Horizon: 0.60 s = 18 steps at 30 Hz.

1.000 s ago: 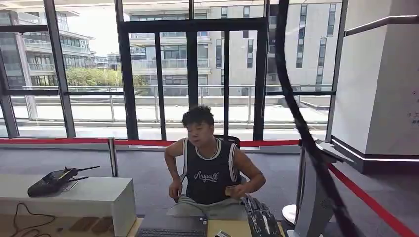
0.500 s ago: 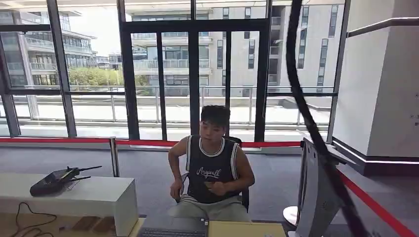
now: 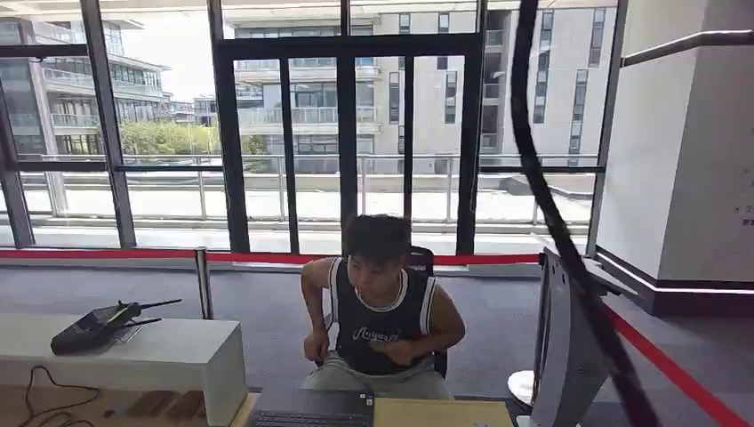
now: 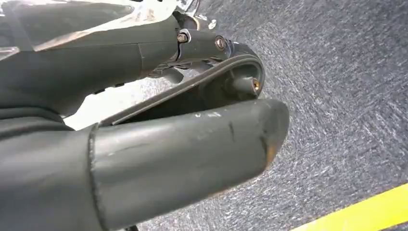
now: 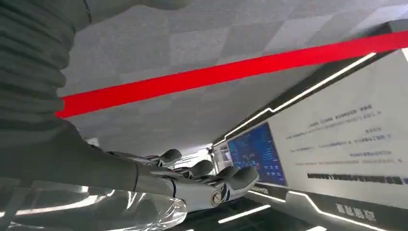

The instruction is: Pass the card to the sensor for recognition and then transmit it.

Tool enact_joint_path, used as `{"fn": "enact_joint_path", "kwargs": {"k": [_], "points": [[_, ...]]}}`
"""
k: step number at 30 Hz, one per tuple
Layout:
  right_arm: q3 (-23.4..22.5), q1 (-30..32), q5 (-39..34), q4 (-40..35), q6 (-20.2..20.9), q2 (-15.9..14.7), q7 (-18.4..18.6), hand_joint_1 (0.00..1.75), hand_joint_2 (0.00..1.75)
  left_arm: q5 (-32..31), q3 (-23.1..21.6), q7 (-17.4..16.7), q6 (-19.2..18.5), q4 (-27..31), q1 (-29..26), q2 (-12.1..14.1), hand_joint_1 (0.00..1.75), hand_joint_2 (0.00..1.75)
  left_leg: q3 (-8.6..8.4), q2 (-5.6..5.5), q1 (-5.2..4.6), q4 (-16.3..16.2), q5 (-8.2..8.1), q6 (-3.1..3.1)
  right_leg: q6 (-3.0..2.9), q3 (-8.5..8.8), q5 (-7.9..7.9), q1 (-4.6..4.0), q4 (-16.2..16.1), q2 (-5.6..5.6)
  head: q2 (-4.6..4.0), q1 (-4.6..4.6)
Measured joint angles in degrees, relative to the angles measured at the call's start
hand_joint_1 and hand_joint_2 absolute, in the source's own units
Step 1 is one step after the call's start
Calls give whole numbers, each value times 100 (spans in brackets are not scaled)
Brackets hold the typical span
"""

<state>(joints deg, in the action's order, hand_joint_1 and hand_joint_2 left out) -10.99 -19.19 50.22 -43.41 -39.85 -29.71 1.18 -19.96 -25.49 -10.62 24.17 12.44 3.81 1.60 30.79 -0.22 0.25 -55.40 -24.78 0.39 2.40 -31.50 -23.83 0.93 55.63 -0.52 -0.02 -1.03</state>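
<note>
A person in a dark sleeveless jersey (image 3: 384, 320) sits behind the desk, leaning forward with both hands low in front of the body. I cannot make out the card in those hands. A grey upright terminal (image 3: 565, 356) stands at the desk's right end. My right hand (image 5: 192, 178) shows in the right wrist view with its fingers stretched out and apart, holding nothing. My left hand (image 4: 192, 144) hangs over grey carpet in the left wrist view, thick thumb forward, with nothing in it.
A white bench (image 3: 178, 356) at the left carries a black controller (image 3: 98, 325). A keyboard (image 3: 307, 418) and a tan pad (image 3: 440, 414) lie at the near desk edge. Red barrier tape (image 3: 676, 369) runs on the right. A black cable (image 3: 542, 196) hangs across the view.
One second ago my right hand was raised at the bottom of the head view beside the person's hand holding a card. It has dropped away; the person drew the card in and leaned forward.
</note>
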Motion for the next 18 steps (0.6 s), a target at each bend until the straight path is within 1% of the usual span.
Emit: {"fn": "enact_joint_path", "kwargs": {"k": [4,8,11,13,18], "points": [[-576,50,311,534,2,250,-114,0,175,57,46,33,11,0,24,0,0,0,0,6,1,0,0,0,0,-1,-1,0,1,3,0,7],[-1090,120,737,1131,13,551,-112,0,175,368,46,79,105,0,34,0,0,0,0,7,6,1,-1,0,1,-1,-4,-2,1,4,0,2],[-1358,206,639,1536,11,777,4,0,175,431,46,120,149,0,29,2,0,0,0,7,8,2,-2,-2,-1,0,-7,-7,0,3,0,0],[-1530,331,536,1821,9,925,59,0,175,446,46,206,175,0,39,7,0,0,-1,7,8,2,-2,-2,-2,-2,-10,-6,0,2,0,0],[-1869,666,287,2369,22,1213,157,0,175,453,42,278,254,0,33,24,0,0,0,5,9,11,-3,-3,-7,-1,-13,-5,2,2,0,2]]}}
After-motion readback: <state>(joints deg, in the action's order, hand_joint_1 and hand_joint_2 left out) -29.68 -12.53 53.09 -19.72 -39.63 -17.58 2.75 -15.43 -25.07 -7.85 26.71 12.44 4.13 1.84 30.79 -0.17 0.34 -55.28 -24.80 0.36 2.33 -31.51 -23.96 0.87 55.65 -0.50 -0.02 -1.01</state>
